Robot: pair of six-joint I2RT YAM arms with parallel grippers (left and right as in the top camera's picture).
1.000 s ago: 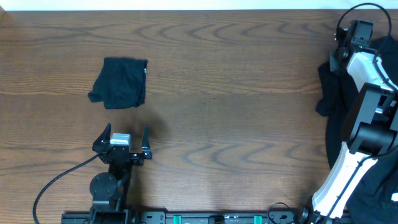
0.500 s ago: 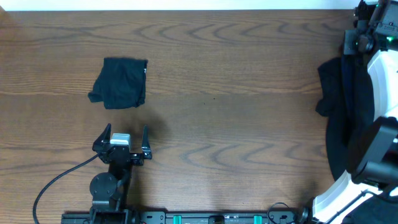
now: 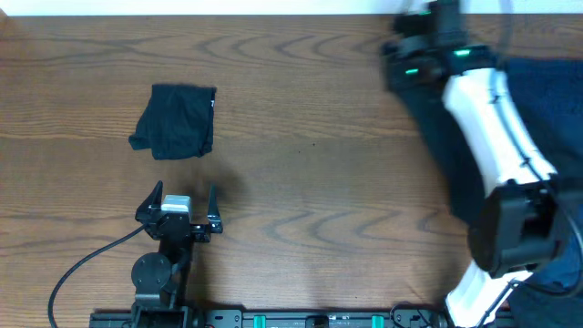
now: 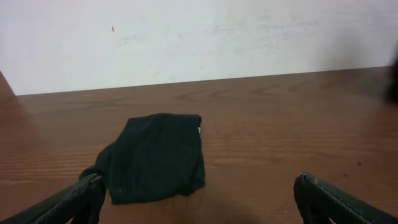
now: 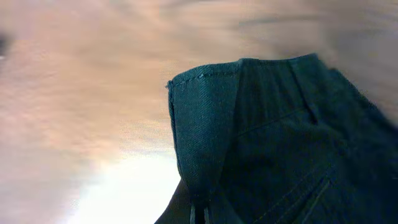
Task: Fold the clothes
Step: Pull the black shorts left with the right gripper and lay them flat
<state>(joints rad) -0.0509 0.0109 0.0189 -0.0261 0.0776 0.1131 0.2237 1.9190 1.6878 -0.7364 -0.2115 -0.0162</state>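
Overhead: right hand (image 3: 412, 50) grips dark garment (image 3: 547, 100).

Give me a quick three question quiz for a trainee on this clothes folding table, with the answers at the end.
1. True or false: the left tool grips the folded dark garment.
2. Which arm carries the dark blue garment? A left, B right, C neither.
3. Fill in: the left tool is ___ (open or shut).
Key: 1 false, the two are apart; 2 B, the right arm; 3 open.
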